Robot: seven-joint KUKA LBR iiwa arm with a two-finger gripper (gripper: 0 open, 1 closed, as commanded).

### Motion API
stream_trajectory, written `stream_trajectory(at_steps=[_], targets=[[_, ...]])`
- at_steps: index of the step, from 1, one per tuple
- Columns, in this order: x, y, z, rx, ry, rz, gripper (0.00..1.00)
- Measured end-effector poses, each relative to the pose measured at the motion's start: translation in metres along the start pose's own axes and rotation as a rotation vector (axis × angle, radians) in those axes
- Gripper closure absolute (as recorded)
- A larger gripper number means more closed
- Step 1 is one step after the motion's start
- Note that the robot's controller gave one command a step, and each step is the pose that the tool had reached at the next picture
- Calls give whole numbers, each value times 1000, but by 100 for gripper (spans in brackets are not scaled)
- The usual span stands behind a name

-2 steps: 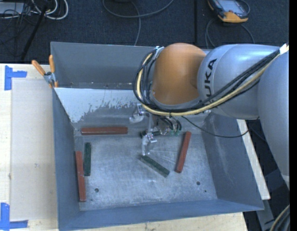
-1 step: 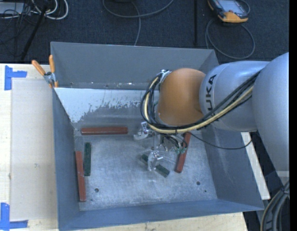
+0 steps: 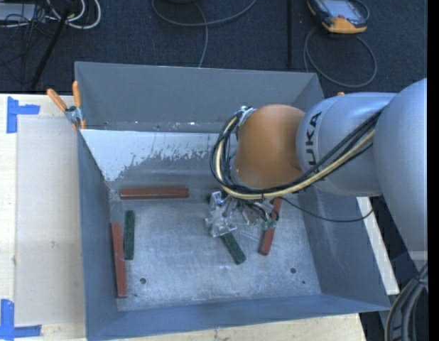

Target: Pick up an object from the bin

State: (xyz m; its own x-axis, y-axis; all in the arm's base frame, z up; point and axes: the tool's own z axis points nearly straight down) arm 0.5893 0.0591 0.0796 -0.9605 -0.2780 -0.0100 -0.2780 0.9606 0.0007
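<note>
Item: dark green stick (image 3: 234, 249), flat on bin (image 3: 177, 275) floor, upper end just under end effector (image 3: 221, 220) (open or closed: cannot tell); risk: red-brown stick (image 3: 267, 237) just right of end effector may be nudged or snagged, grasp near stick's end may let it tip

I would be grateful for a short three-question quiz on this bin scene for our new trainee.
1. How many stick-shaped pieces can be seen on the floor of the grey bin?
2. True or false: the gripper hangs by the bin's left wall.
3. The stick lying nearest the gripper, at mid-floor, is: A) yellow, B) dark green, C) blue.

Key: 1. Five: three red-brown and two dark green. 2. False: it is over the floor's middle, towards the right. 3. B.
</note>
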Motion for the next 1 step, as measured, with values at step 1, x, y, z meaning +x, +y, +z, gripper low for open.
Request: stream_trajectory(at_steps=[1], targets=[[2, -1, 2, 0, 6, 1, 0]])
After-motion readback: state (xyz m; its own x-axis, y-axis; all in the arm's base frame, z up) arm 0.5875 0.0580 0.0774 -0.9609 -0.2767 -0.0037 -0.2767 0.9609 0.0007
